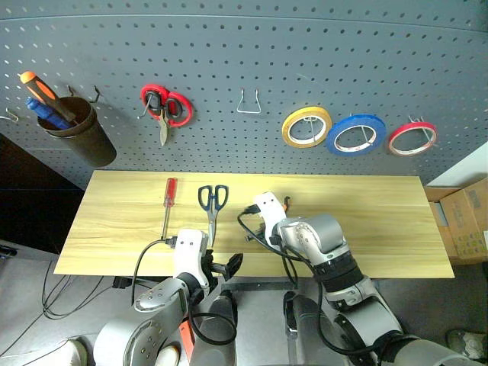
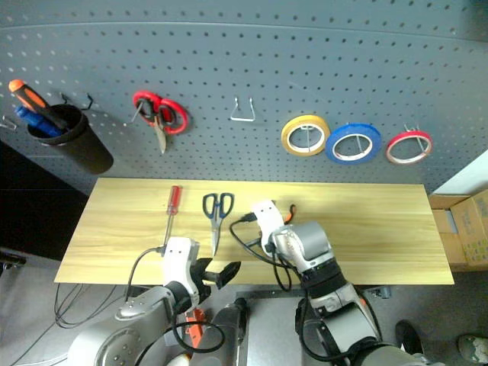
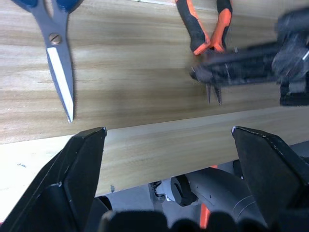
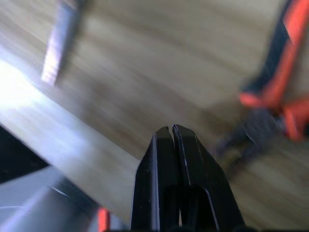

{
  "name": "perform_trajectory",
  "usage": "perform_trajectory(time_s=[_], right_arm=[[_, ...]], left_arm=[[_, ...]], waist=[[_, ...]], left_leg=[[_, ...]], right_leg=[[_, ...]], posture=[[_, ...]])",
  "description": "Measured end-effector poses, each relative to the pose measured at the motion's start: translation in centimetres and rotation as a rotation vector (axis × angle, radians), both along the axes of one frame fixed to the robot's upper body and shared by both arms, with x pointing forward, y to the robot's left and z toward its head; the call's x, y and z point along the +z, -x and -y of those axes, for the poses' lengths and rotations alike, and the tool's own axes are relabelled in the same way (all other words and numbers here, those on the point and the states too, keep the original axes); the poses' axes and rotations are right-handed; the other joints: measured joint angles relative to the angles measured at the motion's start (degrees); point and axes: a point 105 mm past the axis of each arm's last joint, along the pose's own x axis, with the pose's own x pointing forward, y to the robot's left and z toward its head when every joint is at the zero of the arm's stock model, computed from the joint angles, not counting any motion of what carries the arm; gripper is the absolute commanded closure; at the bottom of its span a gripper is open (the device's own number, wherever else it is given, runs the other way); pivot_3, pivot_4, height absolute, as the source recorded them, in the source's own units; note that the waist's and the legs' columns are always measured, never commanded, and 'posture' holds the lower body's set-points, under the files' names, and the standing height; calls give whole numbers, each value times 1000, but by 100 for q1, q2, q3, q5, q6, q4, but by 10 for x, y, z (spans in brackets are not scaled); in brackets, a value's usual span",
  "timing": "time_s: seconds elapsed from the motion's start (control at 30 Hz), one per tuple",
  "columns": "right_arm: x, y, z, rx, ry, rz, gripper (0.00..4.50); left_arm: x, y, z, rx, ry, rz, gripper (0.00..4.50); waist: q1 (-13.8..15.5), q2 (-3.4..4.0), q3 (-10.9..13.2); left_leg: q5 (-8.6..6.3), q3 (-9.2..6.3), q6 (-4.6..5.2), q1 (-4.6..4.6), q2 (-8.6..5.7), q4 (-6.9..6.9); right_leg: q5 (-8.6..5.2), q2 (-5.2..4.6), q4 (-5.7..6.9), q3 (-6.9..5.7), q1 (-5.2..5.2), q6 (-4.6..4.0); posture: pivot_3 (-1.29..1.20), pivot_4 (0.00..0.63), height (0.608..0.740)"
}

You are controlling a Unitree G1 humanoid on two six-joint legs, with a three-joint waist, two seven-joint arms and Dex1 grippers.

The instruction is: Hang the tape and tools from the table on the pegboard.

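Already the blue tape hangs on the pegboard, on a hook between the yellow tape ring and the red tape ring, well beyond both of your grippers. Your remaining tools lie on the table: the pliers rest just beside your right gripper, whose jaws are pressed together on nothing, with the orange-and-black handles off to one side of its tips and not between them. Your left gripper hangs over the table's near edge with its jaws wide apart and empty; the dark-handled scissors lie ahead of it, blades pointing back toward that edge, and the red-handled screwdriver lies parallel just beyond them on the outer side, handle toward the pegboard. Further out on the board you have the red-handled scissors on a hook, an empty wire hook, and a dark cup holding an orange-and-black screwdriver. A cardboard box stands off the table's right end. No lettering on any of these can be read.
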Motion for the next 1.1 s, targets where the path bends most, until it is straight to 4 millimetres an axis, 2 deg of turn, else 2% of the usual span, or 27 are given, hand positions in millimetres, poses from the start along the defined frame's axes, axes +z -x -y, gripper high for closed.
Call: perform_trajectory(time_s=[0.4,0.7,0.87,0.97,1.1], right_arm=[[-2,-12,31,-17,67,43,4462],[0,-11,36,-3,88,42,4462],[15,-7,34,4,75,39,4462],[32,-7,33,5,80,43,3927],[60,-14,26,-4,84,88,2691]], left_arm=[[1,0,1,-6,4,0,0],[0,0,1,-7,4,-3,0],[0,0,1,-11,1,-8,0],[0,0,-1,-11,-1,-7,0],[1,0,-1,-17,-1,-2,0]], waist=[[-5,-3,8],[-6,-7,30],[-8,-15,64],[-12,-14,70],[-14,-14,70]], left_leg=[[-1,-1,-1,0,1,0],[-1,-1,-2,0,1,0],[-3,-1,-4,-3,2,-1],[-5,-1,-8,-14,2,-1],[-5,-2,-8,-23,2,0]], right_leg=[[4,1,0,-1,-1,8],[2,1,1,0,-1,5],[4,1,1,-1,-4,10],[4,1,3,-1,-16,14],[6,2,4,-4,-24,17]], posture=[[144,352,740],[135,359,740],[126,359,740],[119,356,740],[116,354,740]])
